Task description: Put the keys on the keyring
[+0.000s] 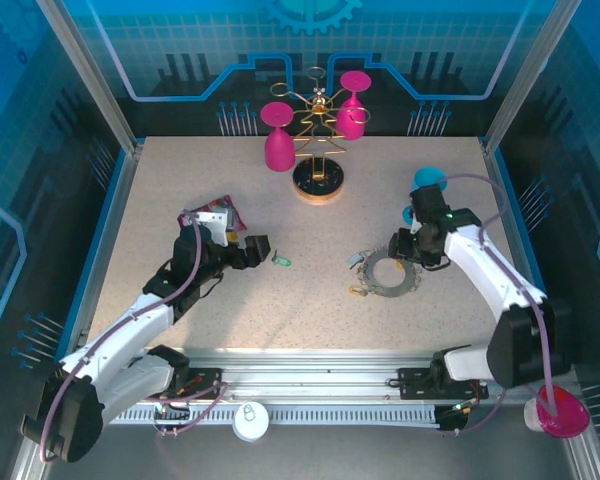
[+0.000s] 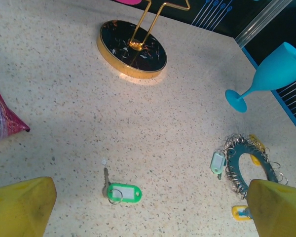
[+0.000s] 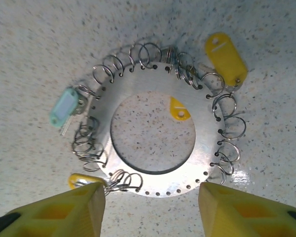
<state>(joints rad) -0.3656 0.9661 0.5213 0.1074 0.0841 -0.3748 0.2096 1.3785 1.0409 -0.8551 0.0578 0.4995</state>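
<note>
Top external view: surface (image 1: pixel 310 320) carries keyring (image 3: pixel 153 83) right of centre, flat grey disc rimmed with small wire loops (image 3: pixel 227 123). Right claw (image 3: pixel 152 192) over its rim, jaws part-way apart, nothing gripped. Left claw (image 1: pixel 263 251) spread wide, empty, just left of green key (image 2: pixel 123 192). That key lies loose on surface, well apart from keyring. Light blue key (image 3: pixel 64 107) and yellow key (image 3: pixel 226 57) look hooked onto loops. Small yellow piece (image 3: pixel 179 109) inside hole, attachment unclear. Judged mostly done: green key left to thread
</note>
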